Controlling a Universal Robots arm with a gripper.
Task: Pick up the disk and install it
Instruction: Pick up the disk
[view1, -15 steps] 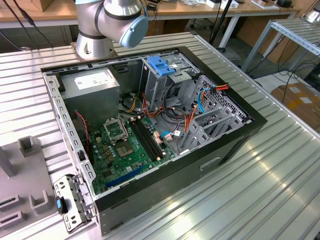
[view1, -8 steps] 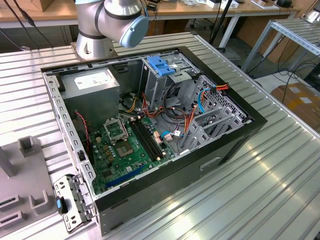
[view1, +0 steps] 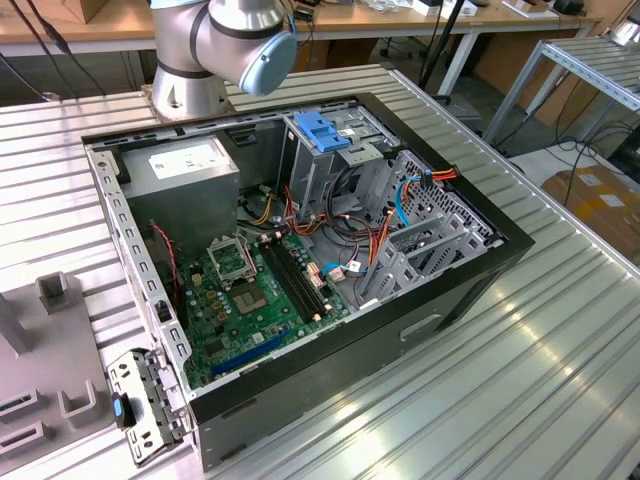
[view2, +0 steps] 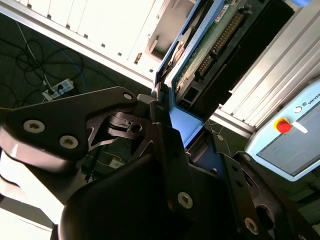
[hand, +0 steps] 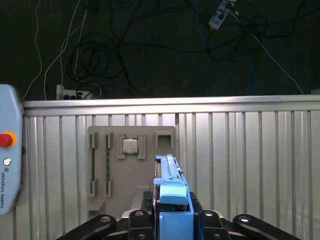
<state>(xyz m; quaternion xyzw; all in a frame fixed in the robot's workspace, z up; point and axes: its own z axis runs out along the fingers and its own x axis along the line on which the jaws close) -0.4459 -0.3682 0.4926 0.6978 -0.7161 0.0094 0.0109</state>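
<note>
Atop a slatted metal table (view1: 560, 380), exterior view: an open computer case (view1: 400, 335) lies with its inside showing, and my arm (view1: 225, 40) stands on the table just behind it. Inside sit a grey power-supply box (view1: 190, 180), a green motherboard (view1: 250, 295) and a grey drive cage (view1: 335, 175) topped by a light-blue latch (view1: 322, 130). Loose coloured wires (view1: 380, 235) run between them. A grey fixture plate (view1: 50, 385) lies on the table at the exterior view's left, apart from the case.

Second wrist view: my pincer (view2: 182, 132) is closed on the disk (view2: 215, 47), with black fingers (view2: 165, 145) pressing its blue carrier (view2: 182, 122) from both sides. The disk juts out of the grip, its green circuit-board face toward the camera. A pale-blue pendant (view2: 292, 145) with a red button shows beyond it.

First wrist view: the disk (hand: 169, 167) stands edge-on in my pincer (hand: 172, 212), held clear above the table (hand: 240, 160). Beyond it lies the fixture plate (hand: 120, 187), carrying a processor chip (hand: 130, 146) and a green memory stick (hand: 107, 162). The pendant (hand: 9, 160) shows beside the table, and cables (hand: 95, 55) sprawl on the dark floor (hand: 165, 30) past its edge.
</note>
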